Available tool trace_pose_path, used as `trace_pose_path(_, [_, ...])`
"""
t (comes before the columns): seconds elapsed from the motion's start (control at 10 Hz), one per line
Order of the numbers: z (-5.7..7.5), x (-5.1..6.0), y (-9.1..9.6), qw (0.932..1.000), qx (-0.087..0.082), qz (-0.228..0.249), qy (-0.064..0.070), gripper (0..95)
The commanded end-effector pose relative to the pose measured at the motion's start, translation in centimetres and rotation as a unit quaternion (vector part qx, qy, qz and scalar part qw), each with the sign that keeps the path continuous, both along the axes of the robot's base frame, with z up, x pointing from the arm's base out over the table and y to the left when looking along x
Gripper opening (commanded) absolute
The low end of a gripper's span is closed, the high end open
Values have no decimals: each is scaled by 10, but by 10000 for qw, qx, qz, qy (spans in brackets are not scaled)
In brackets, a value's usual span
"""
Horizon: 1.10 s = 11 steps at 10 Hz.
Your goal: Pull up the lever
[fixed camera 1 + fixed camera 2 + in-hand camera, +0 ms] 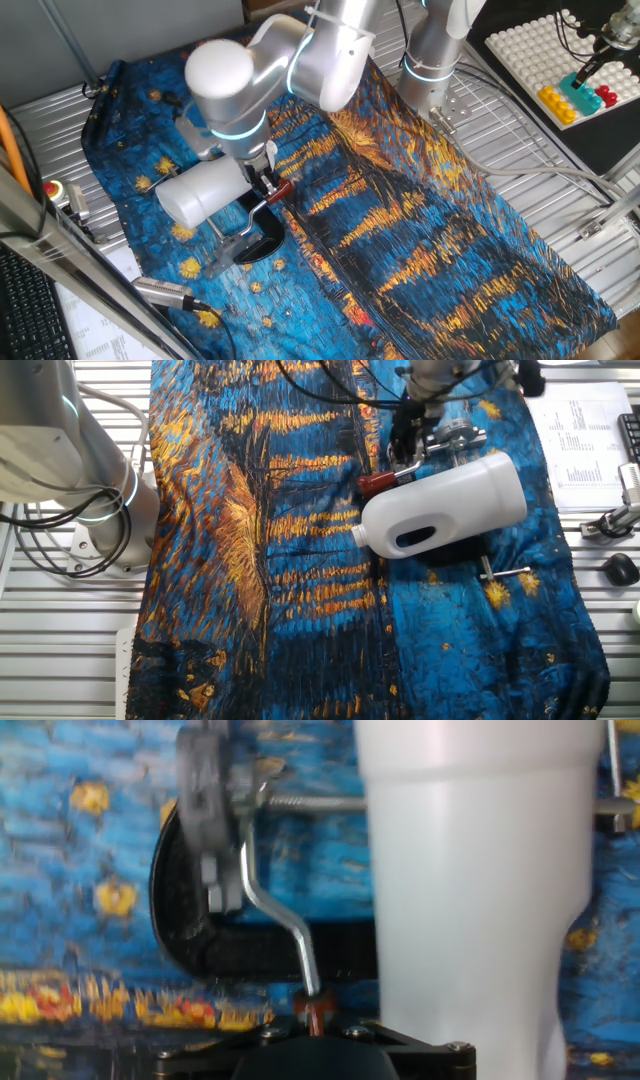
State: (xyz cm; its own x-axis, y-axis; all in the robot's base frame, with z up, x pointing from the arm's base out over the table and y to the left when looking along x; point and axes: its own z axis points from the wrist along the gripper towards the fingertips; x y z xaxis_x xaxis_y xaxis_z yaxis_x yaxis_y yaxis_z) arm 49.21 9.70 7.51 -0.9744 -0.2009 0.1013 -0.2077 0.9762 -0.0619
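We see the gripper (272, 184) closed by the lever (262, 200) (its dark-red knob beside the fingers), just right of the white jug (203, 189), near the cloth's (450, 240) left end.

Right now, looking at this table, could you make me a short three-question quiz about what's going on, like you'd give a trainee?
1. True or false: the tool is at the red knob of the lever.
2. What large thing lies on its side next to the lever? A) a white plastic bottle B) a green box C) a glass jar
3. Fill in: the table is covered by a blue and ____ painted cloth.

Key
1. True; the knob sits beside the tool's fingers in both fixed views.
2. A, the white plastic bottle.
3. Orange.
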Motion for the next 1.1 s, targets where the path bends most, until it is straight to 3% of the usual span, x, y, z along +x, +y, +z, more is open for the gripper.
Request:
trace_pose_path(0.1, [-3,-23,-4,9994,67,323,-76,570])
trace_pose_path(0.2, [-6,-35,-6,9994,59,300,-129,570])
trace_pose_path(0.4, [-11,-45,-9,9999,44,17,-161,570])
trace_pose_path(0.7, [-16,-41,-11,9996,25,-118,-250,570])
trace_pose_path(1.1, [-20,-32,-10,9994,5,-261,-226,570])
